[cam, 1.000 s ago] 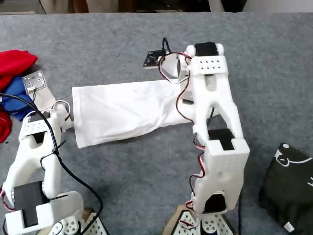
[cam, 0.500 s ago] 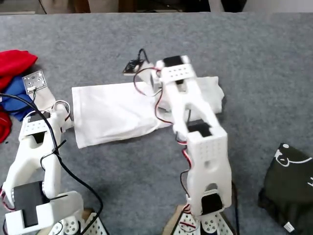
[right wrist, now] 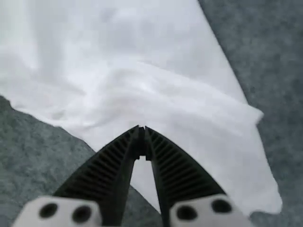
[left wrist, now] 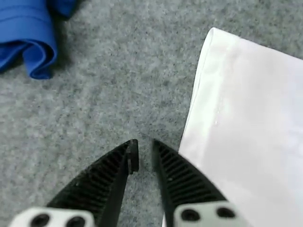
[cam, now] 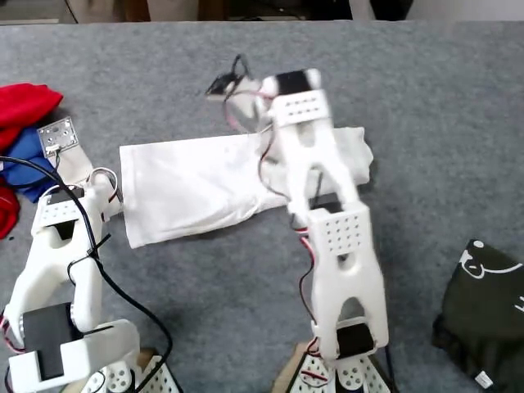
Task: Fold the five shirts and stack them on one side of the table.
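Observation:
A white shirt [cam: 196, 184] lies flat across the middle of the grey table, its right end [cam: 356, 155] bunched up. My right arm [cam: 299, 110] stretches over it toward the far side. In the right wrist view my right gripper [right wrist: 142, 135] is shut, its tips together above the white shirt [right wrist: 142, 61], and I see no cloth pinched between them. My left gripper [left wrist: 143, 153] is over bare table just beside the white shirt's left edge [left wrist: 199, 104], with its fingers nearly touching and nothing between them. Its arm [cam: 61, 237] stands at the near left.
A red shirt [cam: 24, 102] and a blue shirt [cam: 20, 160] lie crumpled at the table's left edge; the blue shirt [left wrist: 28, 33] is close to my left gripper. A black shirt [cam: 483, 303] sits at the near right. Bare grey table lies beyond and in front of the white shirt.
My right arm swung left across the white shirt, then stretched farther from its base, uncovering the shirt's bunched right end. The left arm stayed still.

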